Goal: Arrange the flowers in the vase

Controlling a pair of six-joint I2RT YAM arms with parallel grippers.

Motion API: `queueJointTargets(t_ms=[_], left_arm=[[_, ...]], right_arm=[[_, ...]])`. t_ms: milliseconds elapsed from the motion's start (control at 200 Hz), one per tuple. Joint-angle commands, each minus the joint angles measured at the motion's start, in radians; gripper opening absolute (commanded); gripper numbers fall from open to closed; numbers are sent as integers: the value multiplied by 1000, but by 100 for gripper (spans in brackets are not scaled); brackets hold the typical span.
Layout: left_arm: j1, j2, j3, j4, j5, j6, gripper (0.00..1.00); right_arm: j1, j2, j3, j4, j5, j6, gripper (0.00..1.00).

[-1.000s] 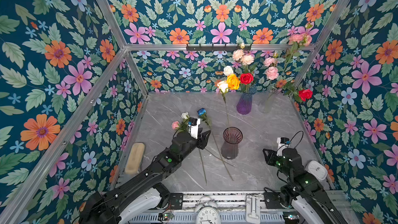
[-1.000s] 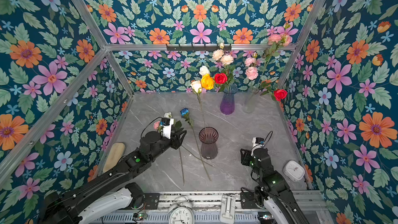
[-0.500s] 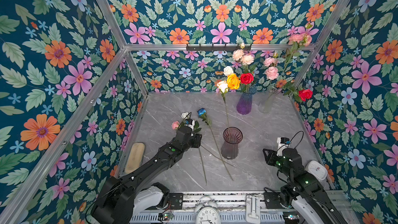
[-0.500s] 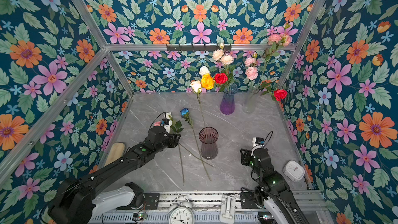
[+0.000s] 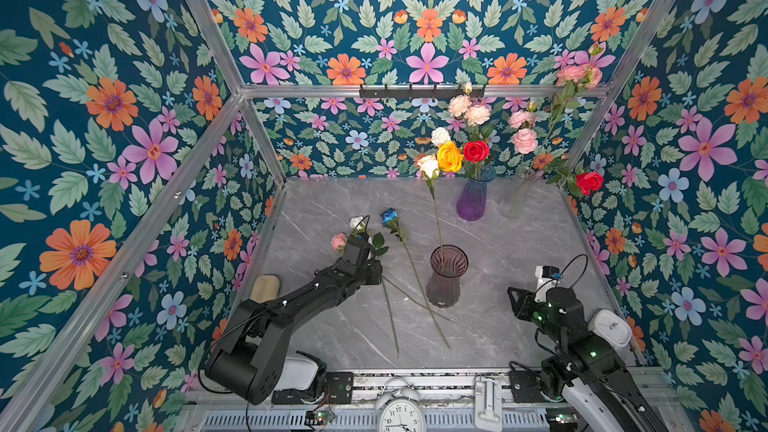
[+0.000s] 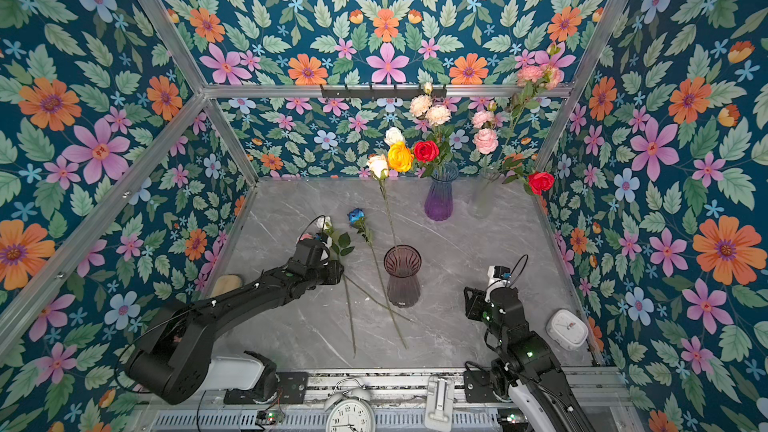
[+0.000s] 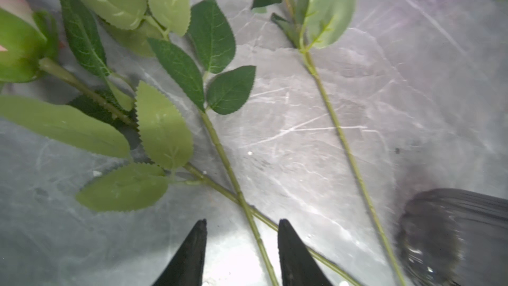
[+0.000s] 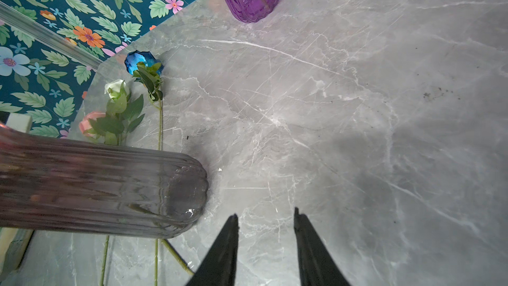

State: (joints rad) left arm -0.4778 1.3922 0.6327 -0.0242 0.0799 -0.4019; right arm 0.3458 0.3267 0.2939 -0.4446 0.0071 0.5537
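Your left gripper [image 7: 242, 222] is down low over the marble table [image 5: 519, 268], jaws apart and straddling a green stem [image 7: 220, 147]. There's a gap on both sides of it, so nothing's pinched. A second stem crosses that one right by the fingertips [image 7: 199, 235]. I can't say for sure which bloom the straddled stem belongs to.

Three of the flowers lie flat on the left half of the table: the blue rose [image 5: 389, 216], the white rose [image 5: 356, 223] and the pink rose [image 5: 338, 241]. Their heads point toward the back wall, and the long stems run toward the front edge and cross each other just beside the smoky vase [image 5: 448, 276]. In both top views the left arm sits right over the leafy part of the white and pink ones.

The smoky vase stands upright mid-table with only one cream rose [image 5: 429, 168] in it, its stem sticking up tall. Further back, the purple vase [image 5: 473, 197] holds a bunch of yellow, red, white and peach blooms. The clear vase [image 5: 517, 197] next to it has pink blooms plus a red rose hanging out to the right.

Your right gripper [image 8: 266, 215] hangs over bare marble off to the right of the smoky vase, jaws parted, nothing in between. An alarm clock [image 5: 401, 413] sits at the front edge.
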Motion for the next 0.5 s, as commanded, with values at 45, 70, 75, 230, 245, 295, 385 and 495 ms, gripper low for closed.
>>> queueJointTargets(t_ms=[45,70,75,230,245,295,385,495], left_arm=[[2,38,21,-21,-29,27,43],[2,42,22,-18,-24,28,43],[2,43,22,-17,-24,28,43],[2,65,35,2,9,22,43],[2,67,36,5,13,19,43],[3,76,43,10,21,18,43],[2,102,61,10,24,20,43],[2,138,92,-9,-6,17,37]], right_arm=[[1,0,1,4,0,-5,37],[2,1,1,3,0,-5,37],[1,1,2,3,0,-5,37],[1,2,1,5,1,-5,37],[1,1,1,4,0,-5,37],[1,2,1,4,0,-5,37],[1,0,1,5,-1,-5,37],[1,-1,1,5,0,-5,37]])
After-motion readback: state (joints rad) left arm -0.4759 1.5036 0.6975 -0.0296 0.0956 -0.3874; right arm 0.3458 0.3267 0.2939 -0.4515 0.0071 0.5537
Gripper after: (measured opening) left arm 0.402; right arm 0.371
